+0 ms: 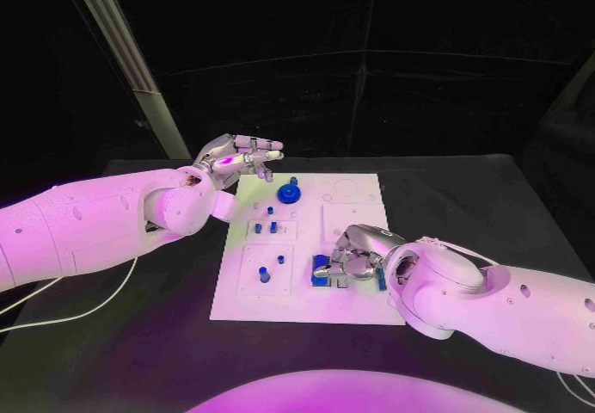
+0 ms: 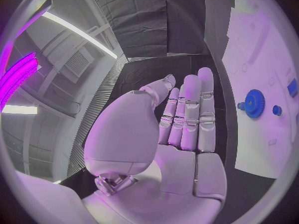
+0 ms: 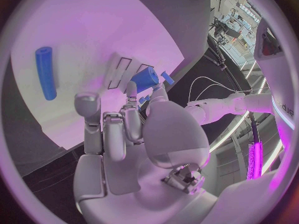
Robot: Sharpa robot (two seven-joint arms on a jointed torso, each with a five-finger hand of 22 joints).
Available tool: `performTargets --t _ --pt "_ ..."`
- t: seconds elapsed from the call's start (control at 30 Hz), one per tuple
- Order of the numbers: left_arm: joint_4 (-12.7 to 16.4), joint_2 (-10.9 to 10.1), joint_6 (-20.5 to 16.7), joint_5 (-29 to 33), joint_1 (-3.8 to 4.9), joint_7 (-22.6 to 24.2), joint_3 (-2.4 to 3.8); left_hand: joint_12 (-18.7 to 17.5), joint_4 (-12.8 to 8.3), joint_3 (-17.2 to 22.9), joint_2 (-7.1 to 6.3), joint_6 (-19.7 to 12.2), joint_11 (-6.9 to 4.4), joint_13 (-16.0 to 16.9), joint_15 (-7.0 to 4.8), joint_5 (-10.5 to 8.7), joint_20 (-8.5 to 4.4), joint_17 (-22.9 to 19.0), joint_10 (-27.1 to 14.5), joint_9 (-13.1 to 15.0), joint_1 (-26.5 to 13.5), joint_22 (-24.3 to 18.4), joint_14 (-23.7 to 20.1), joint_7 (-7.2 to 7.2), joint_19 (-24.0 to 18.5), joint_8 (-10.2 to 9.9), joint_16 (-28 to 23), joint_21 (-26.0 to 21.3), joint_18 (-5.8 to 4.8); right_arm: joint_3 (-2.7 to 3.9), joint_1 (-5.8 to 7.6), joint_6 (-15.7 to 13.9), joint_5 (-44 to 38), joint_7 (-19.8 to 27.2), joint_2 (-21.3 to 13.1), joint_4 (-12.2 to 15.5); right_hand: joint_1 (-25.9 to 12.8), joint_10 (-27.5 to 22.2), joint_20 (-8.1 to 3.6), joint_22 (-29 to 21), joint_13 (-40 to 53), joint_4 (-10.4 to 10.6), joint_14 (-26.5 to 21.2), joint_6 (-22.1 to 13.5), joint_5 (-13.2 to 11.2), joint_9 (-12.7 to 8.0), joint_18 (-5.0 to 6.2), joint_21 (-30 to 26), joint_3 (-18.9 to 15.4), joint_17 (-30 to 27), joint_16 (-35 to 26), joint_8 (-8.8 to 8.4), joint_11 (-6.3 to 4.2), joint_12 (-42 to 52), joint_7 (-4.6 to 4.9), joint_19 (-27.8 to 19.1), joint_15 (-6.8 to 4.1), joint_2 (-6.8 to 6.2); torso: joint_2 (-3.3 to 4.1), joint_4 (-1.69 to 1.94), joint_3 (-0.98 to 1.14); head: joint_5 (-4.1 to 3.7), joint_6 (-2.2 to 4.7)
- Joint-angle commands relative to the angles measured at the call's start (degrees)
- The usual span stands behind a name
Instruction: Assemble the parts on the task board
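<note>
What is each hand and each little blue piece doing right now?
left hand: raised over the board's far edge, fingers apart, holding nothing
right hand: fingers on a blue block
blue gear: sitting on the task board
blue rod: standing upright on the board

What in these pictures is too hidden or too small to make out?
- Head view: the right hand covers some of a blue part; whether the fingers hold it is unclear.
- Left wrist view: the left hand blocks the table beyond; the blue gear sits near the rim.
</note>
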Motion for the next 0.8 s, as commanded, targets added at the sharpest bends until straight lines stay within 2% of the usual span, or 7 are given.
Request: performTargets --t 0.03,0.53,0.8 --pt "0.1 -0.1 0.6 0.2 0.11 0.1 0.04 0.4 -0.3 0.0 -0.01 -0.4 -0.15 -0.1 0.0 0.3 -0.02 0.0 -0.4 0.0 0.5 -0.1 -0.3 0.03 0.2 0.0 -0.1 -0.2 0.75 -0.07 0.04 1.7 -0.1 -0.4 0.1 -0.4 1.3 0.2 -0.2 0.0 0.1 -0.5 5.0 0.0 0.4 0.1 -1.03 0.1 0.0 11.2 0.0 0.23 -0.14 -0.4 -0.23 0.0 -0.35 0.67 0.02 0.0 0.01 0.02 -0.12" --pt "0.0 -0.1 0.6 0.2 0.11 0.1 0.04 0.4 -0.4 0.1 0.04 -0.4 -0.15 -0.1 0.0 0.32 -0.02 -0.1 -0.4 0.0 0.6 -0.1 -0.4 0.03 0.2 0.0 -0.1 -0.2 0.75 -0.07 0.04 1.6 -0.1 -0.6 0.0 -1.1 2.5 0.3 -0.21 0.2 0.3 -1.3 5.1 0.1 0.5 0.4 -1.06 0.2 0.3 11.4 0.1 0.31 -0.2 -0.3 -0.31 0.1 -0.38 0.95 -0.05 -0.11 0.1 0.1 -0.42" --pt "-0.1 -0.1 0.5 0.2 0.11 0.1 0.04 0.4 -0.4 0.1 0.04 -0.4 -0.15 -0.1 0.0 0.32 -0.02 -0.1 -0.4 0.0 0.6 -0.1 -0.4 0.03 0.2 0.0 -0.1 -0.2 0.75 -0.07 0.05 0.5 -0.1 1.0 -0.2 -0.9 2.4 0.1 -0.18 -0.3 0.1 -1.5 5.0 -0.3 0.7 0.4 -1.0 0.0 -0.4 11.1 0.0 0.03 -0.03 -0.7 -0.09 -0.1 -0.3 0.12 -0.08 -0.1 0.07 0.0 -0.33"
